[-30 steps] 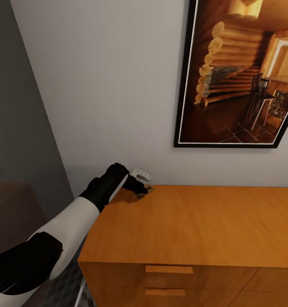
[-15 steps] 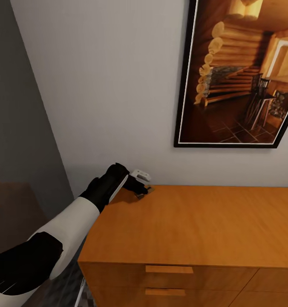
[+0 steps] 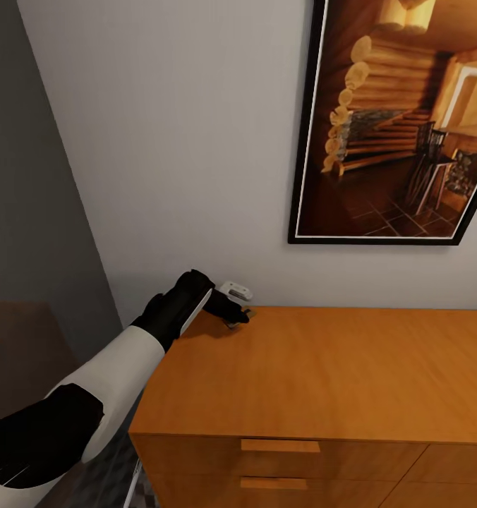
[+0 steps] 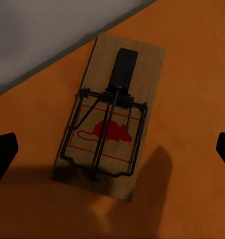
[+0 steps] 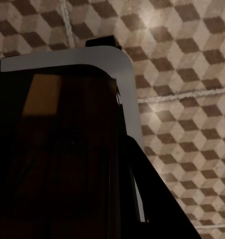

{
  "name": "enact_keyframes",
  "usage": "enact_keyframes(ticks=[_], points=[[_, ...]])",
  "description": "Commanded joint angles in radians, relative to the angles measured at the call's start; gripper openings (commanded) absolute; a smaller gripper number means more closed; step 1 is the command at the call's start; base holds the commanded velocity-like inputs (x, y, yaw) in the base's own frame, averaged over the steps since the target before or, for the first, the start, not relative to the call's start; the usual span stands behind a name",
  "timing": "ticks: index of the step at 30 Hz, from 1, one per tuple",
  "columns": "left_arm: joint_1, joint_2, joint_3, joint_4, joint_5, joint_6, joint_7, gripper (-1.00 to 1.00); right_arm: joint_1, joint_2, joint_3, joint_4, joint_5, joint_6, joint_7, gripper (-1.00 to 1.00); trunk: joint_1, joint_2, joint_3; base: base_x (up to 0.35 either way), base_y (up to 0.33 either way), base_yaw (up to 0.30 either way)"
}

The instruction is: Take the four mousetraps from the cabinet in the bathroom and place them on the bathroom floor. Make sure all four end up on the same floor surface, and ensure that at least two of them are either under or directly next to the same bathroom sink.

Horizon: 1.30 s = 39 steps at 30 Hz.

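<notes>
One mousetrap point(image 4: 110, 129), a small wooden board with dark wire and a red mouse print, lies flat on the orange-brown cabinet point(image 3: 323, 374) near its back left corner, close to the wall. My left gripper point(image 3: 237, 316) hovers right over it, open. The trap lies in the middle of the gap between the two dark fingertips point(image 4: 2, 157), which do not touch it. The other mousetraps are out of view. In the right wrist view the cube-patterned bathroom floor point(image 5: 192, 99) lies behind a dark body with a grey rim; whether the right gripper is open or shut is unclear there.
A large framed picture point(image 3: 401, 120) hangs on the pale wall point(image 3: 182, 141) above the cabinet. Two drawer fronts with slim bar handles point(image 3: 279, 445) face me at the cabinet's front. A grey wall panel stands to the left.
The left gripper has sunk very slightly toward the cabinet top over the trap. Everything else stands as before.
</notes>
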Motion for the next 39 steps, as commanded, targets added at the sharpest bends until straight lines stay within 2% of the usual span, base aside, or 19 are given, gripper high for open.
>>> enact_keyframes(ticks=[1,13,39], points=[[-0.001,0.000,-0.001,-0.001,-0.001,0.004,-0.003,1.00,-0.001,0.000,-0.007,0.001,-0.001,-0.003,0.006,-1.00,0.000,-0.001,-0.001,0.000,0.000,0.000],[-0.001,0.002,-0.001,0.000,-0.001,0.004,-0.004,1.00,-0.001,0.000,-0.007,0.001,-0.001,-0.003,0.006,-1.00,0.000,-0.001,-0.004,0.000,0.000,0.000],[-0.001,0.001,-0.002,-0.002,-0.001,0.004,-0.005,1.00,-0.001,0.001,-0.007,0.001,-0.001,-0.003,0.006,-1.00,0.000,-0.001,-0.033,0.000,0.000,0.000]])
